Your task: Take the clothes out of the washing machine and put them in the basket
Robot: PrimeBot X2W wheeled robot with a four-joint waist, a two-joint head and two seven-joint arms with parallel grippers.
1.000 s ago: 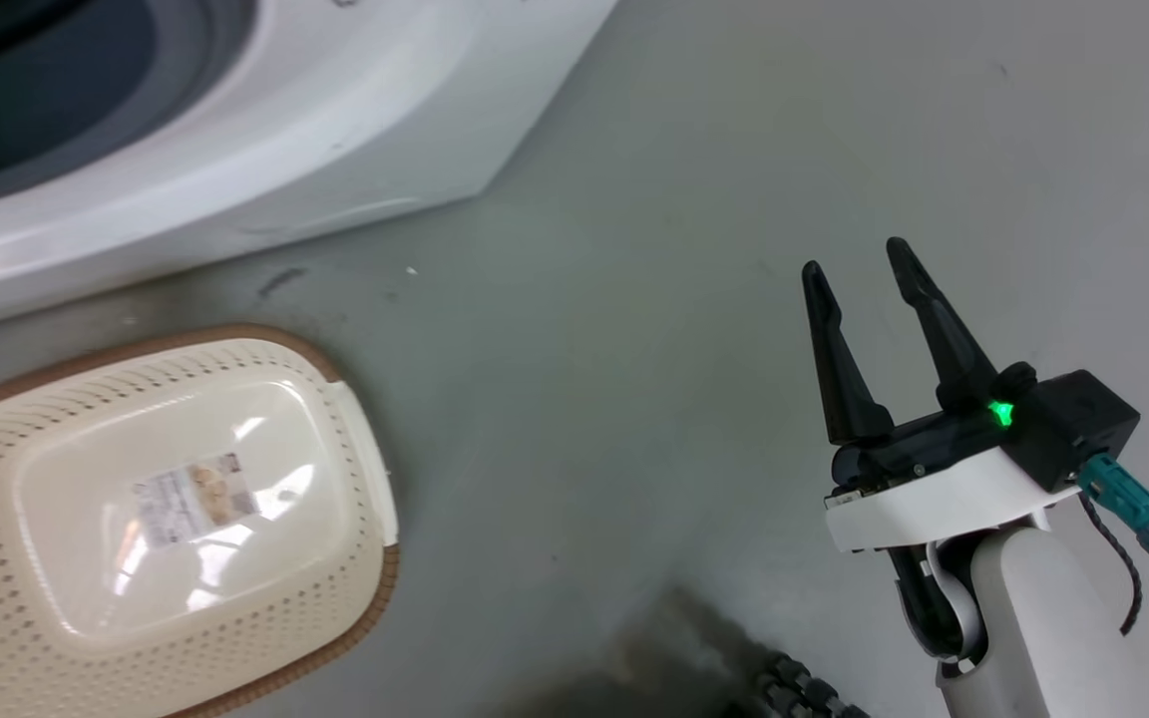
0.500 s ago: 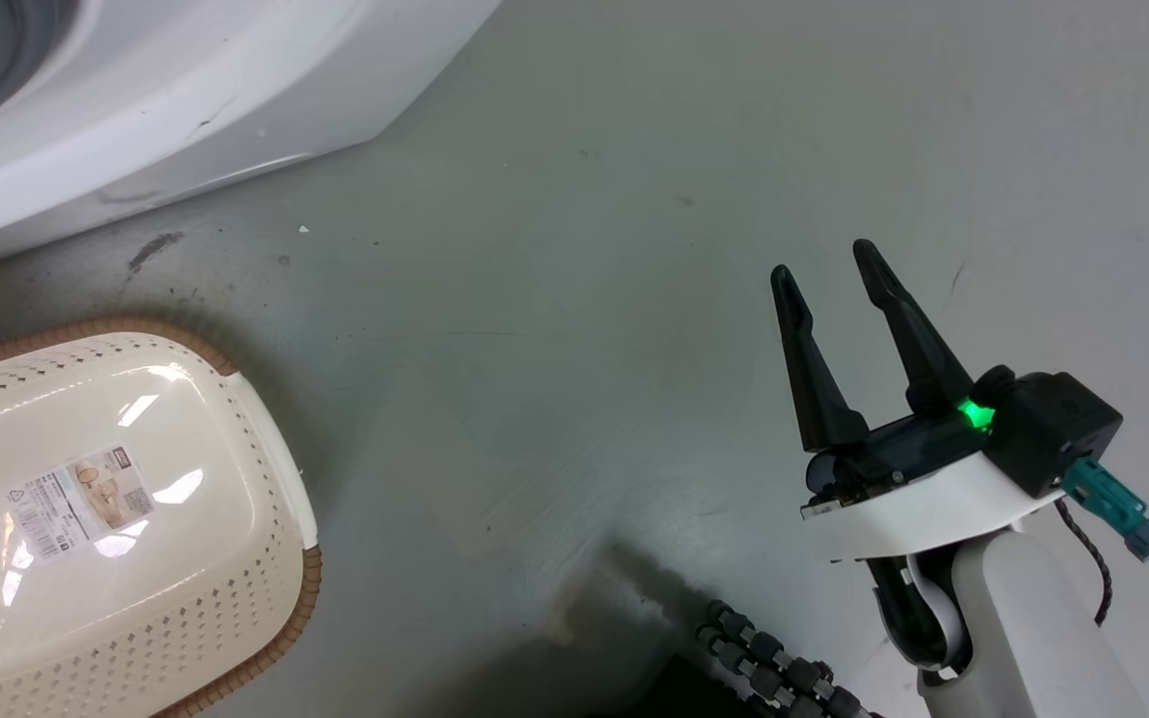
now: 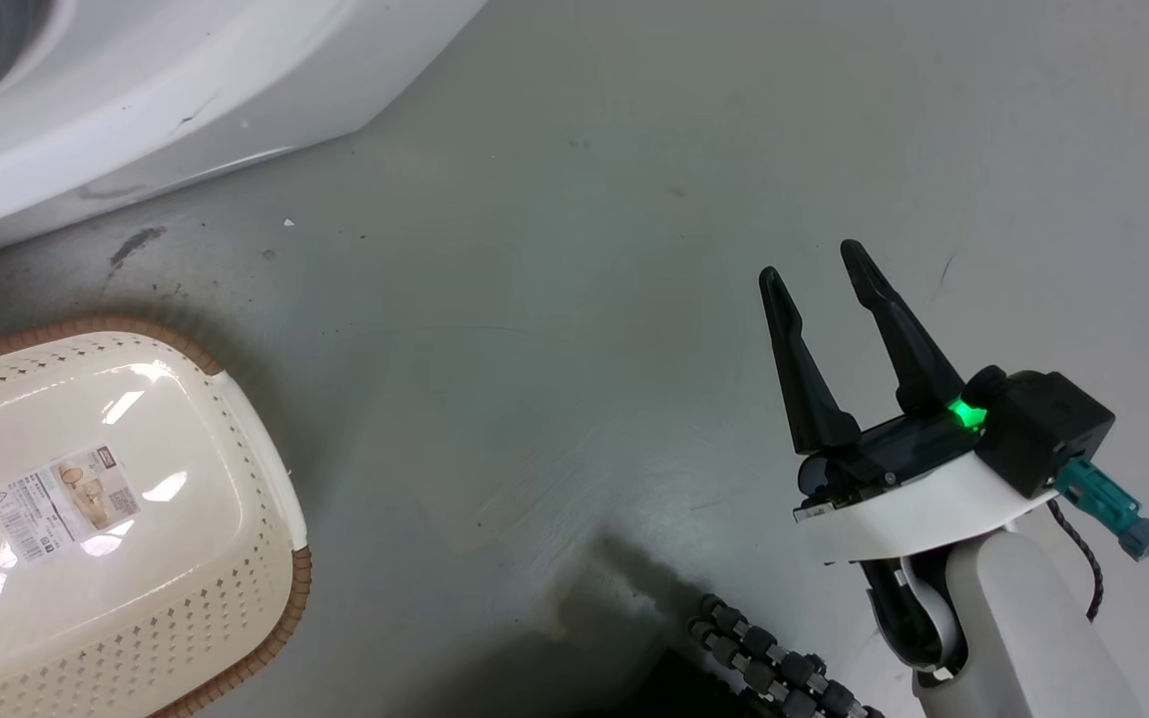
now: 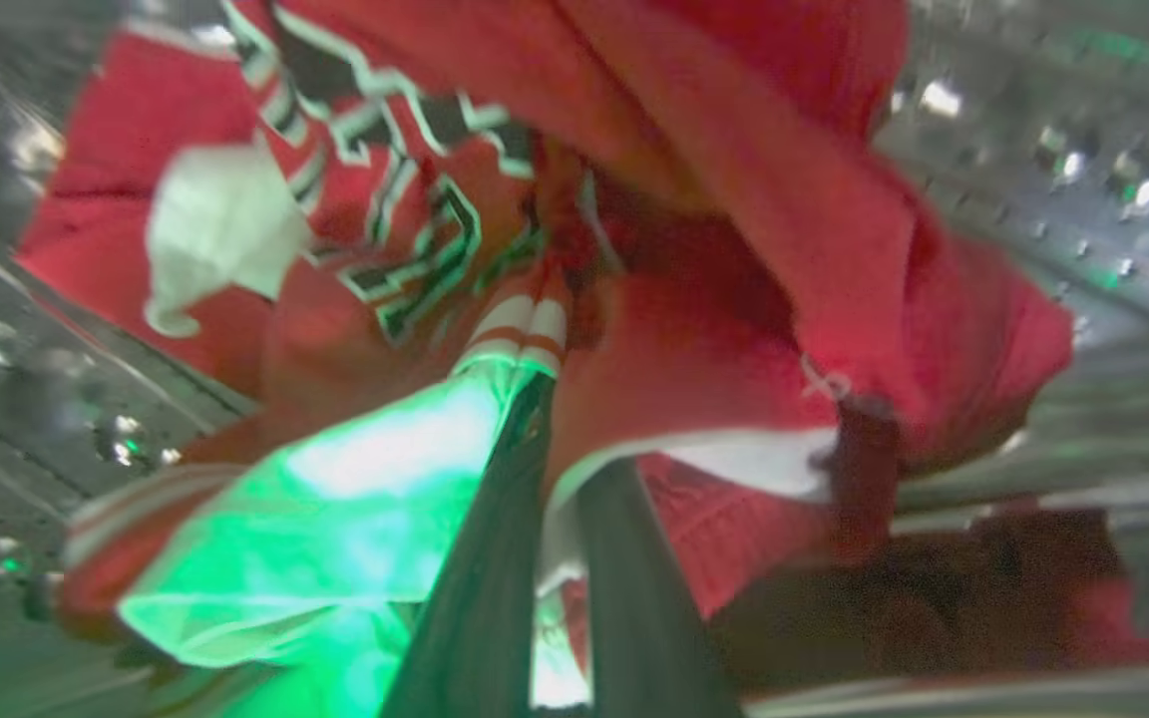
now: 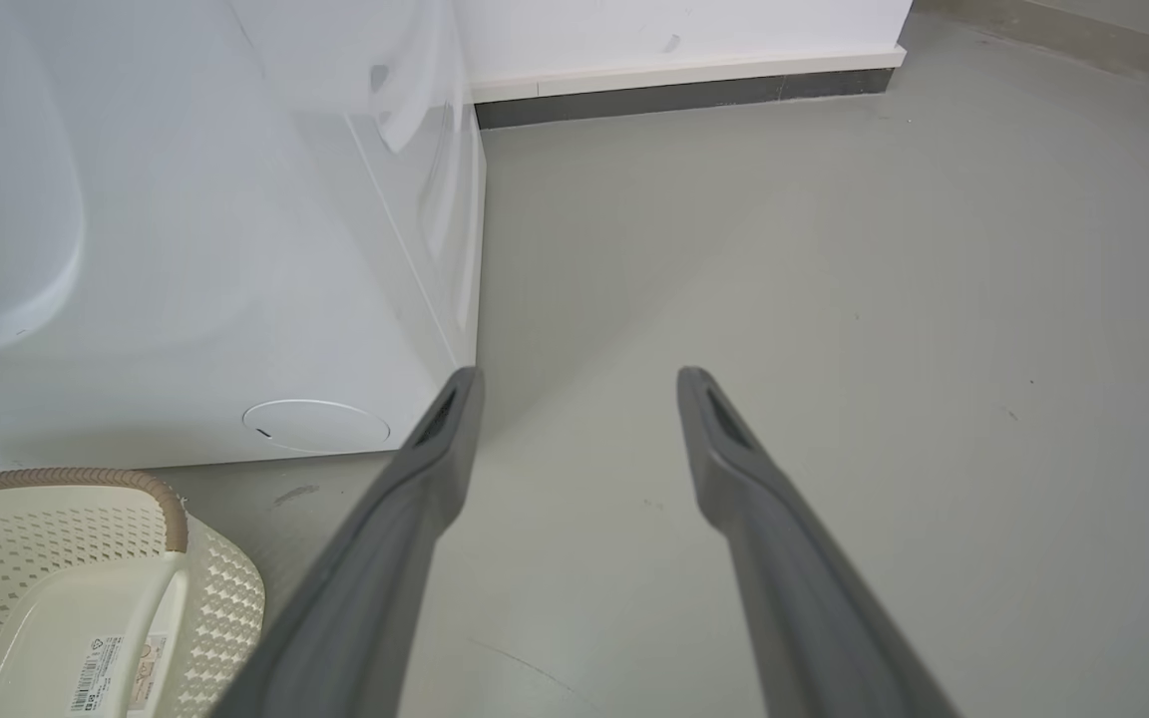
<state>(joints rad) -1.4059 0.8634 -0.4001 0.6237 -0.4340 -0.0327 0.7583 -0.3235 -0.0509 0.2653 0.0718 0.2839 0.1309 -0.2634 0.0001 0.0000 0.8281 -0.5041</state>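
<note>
The clothes (image 4: pixel 734 329), red fabric with white trim and a black-and-white print, lie bunched inside the washing machine's perforated steel drum (image 4: pixel 1033 150). My left gripper (image 4: pixel 570 429) is shut on a white-trimmed fold of them, lit green from below. The white washing machine (image 3: pixel 186 80) stands at the upper left of the head view, with its side panel (image 5: pixel 186 249) in the right wrist view. On the floor in front of it stands the cream basket (image 3: pixel 265 479) with a brown rim, holding nothing; its wall (image 5: pixel 215 588) also shows. My right gripper (image 3: pixel 811 261) hangs open over bare floor, as seen along its fingers too (image 5: pixel 579 374).
Grey floor (image 3: pixel 584 299) stretches to the right of the washer. A black ribbed cable (image 3: pixel 774 668) lies at the bottom edge near my right arm. A white wall with a dark skirting (image 5: pixel 684 90) runs behind. A round service cover (image 5: pixel 315 426) sits low on the washer.
The head camera has swung, so washer and basket slid left in the picture and the porthole mostly left it. The right gripper stays open in the same pose.
</note>
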